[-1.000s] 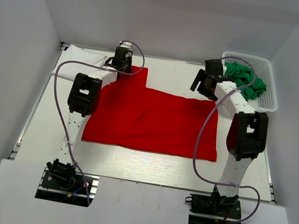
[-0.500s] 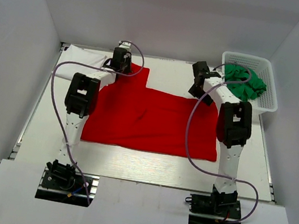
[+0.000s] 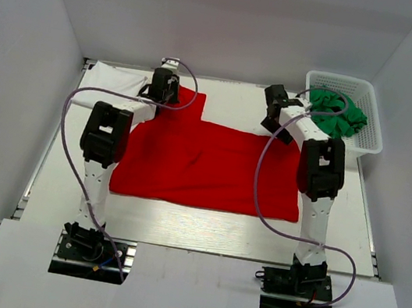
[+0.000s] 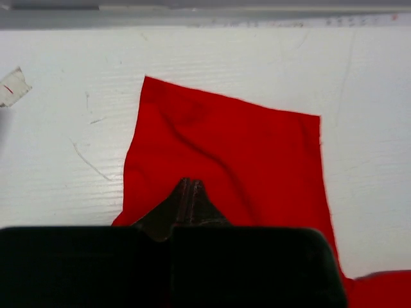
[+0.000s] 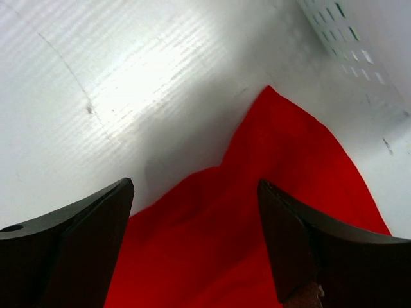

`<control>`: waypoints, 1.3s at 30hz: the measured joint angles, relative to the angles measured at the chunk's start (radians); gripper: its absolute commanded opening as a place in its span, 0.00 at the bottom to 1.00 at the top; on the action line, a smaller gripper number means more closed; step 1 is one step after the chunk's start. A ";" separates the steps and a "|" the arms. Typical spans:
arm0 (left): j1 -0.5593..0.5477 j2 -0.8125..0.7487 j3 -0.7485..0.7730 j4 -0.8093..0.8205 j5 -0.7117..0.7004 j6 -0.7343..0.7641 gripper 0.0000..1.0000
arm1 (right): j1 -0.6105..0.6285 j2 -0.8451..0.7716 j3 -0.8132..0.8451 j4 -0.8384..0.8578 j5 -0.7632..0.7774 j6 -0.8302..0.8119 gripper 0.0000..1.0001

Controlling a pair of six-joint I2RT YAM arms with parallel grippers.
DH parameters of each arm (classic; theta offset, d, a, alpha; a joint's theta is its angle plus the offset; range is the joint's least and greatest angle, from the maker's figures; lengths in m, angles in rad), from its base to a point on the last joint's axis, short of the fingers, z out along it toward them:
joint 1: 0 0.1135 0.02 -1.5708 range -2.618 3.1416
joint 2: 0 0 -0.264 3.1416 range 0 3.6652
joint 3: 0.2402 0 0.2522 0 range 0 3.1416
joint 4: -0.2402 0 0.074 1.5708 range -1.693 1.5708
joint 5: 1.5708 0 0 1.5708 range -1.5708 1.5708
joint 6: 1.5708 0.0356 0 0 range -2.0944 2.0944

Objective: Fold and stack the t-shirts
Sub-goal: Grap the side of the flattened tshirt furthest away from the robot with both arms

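Red t-shirt (image 3: 212,167) spread flat on the table (image 3: 201,232), one sleeve toward the far edge. Left gripper (image 4: 191,187), jaws pressed together, pinches that sleeve. Right gripper (image 5: 194,186), jaws wide apart, hovers over the far right corner, holding nothing. Green t-shirts (image 3: 338,113) lie bunched in the basket (image 3: 371,144).

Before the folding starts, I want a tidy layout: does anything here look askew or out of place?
Nothing is spilled or damaged. The bright red cloth t-shirt lies flat but lopsided: one sleeve juts toward the far edge by the left pincer. The green cloth shirts sit crumpled in the white plastic lattice basket.
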 measured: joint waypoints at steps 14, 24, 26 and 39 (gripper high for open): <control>-0.005 -0.058 0.014 -0.027 -0.041 -0.058 0.52 | -0.002 0.095 0.079 -0.010 0.042 0.031 0.49; 0.004 0.134 0.322 -0.089 -0.091 -0.130 1.00 | -0.014 0.095 0.075 -0.027 0.049 0.026 0.00; 0.004 0.179 0.365 -0.109 -0.094 -0.137 0.97 | -0.014 0.095 0.074 -0.026 0.047 0.016 0.00; 0.004 0.353 0.566 -0.253 -0.168 -0.126 0.36 | -0.018 0.076 0.040 0.016 0.018 -0.042 0.00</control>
